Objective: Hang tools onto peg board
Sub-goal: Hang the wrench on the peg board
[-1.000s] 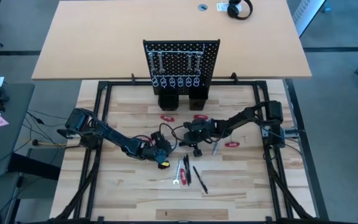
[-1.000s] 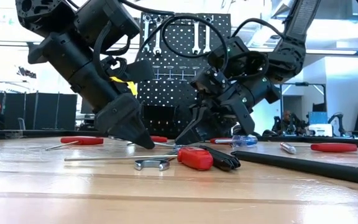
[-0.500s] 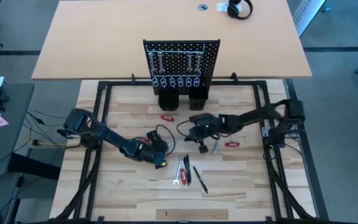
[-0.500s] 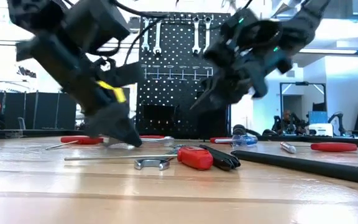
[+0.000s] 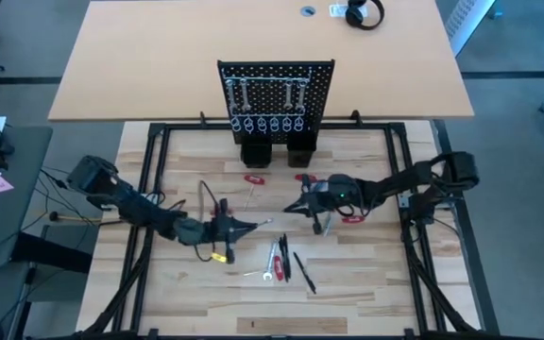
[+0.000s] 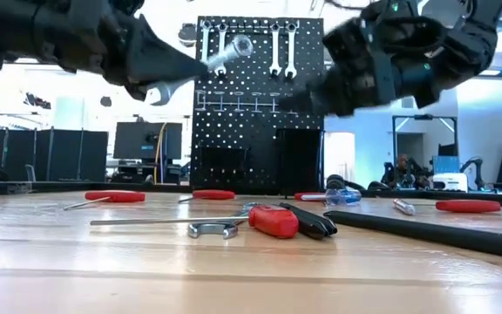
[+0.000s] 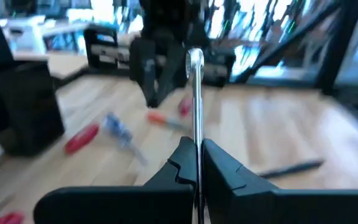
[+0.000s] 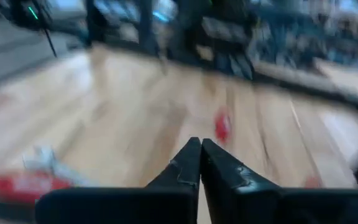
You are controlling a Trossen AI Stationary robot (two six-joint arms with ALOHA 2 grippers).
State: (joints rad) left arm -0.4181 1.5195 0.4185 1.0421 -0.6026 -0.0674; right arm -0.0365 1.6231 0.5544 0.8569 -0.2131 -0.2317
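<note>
**L claw lifts a wrench clear, R claw empty beside it**

L gripper (image 5: 244, 225), centre-left of the high view, fingers pinched tight on a silver wrench (image 5: 259, 223). Grip is around the middle of the shank, so the free ring end pokes out past the fingertips – probably deliberate, as that end must go over a peg. Low view: wrench (image 6: 220, 58) sits well above the table, upper middle of frame, tilted up, ring end in front of the peg board (image 6: 260, 96). L wrist view confirms: shank runs straight out between the fingers (image 7: 225, 168), nothing else in the pinch.

R gripper (image 5: 289, 206), just right of centre in the high view, tips pressed together w/ nothing between them (R wrist view shows bare tips (image 8: 199, 158)). Off the table, near the L claw but apart. Judgement: moving in toward L's wrench, as if for a handover.

Peg board stands upright at top centre of the high view (image 5: 275, 94), a few wrenches on it already, ring hooks in a row lower down.

Remaining tools on the table (image 5: 366, 274): red-handled screwdriver (image 6: 273, 221), a wrench (image 6: 213, 230) and black sticks cluster lower centre; more red pieces near the board's foot.

Judgement: task early – most tools still unhung.
</note>
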